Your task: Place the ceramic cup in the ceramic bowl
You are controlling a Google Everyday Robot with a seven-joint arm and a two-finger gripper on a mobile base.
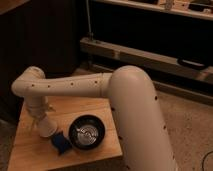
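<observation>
The white ceramic cup (47, 129) stands on the wooden table (27, 156), left of the middle. Right of it sits the ceramic bowl (86, 132), black with a shiny grey inside and nothing in it. My white arm reaches in from the right, and its wrist bends down at the far left. The gripper (41, 116) hangs open directly over the cup, right at its top. The cup's rim is hidden behind the gripper, so I cannot tell whether they touch.
A flat blue square piece (60, 144) lies between cup and bowl, close to both. A dark cabinet (45, 35) stands behind the table, and low metal shelving (150, 52) runs along the back right. Speckled floor (192, 125) lies right of the table.
</observation>
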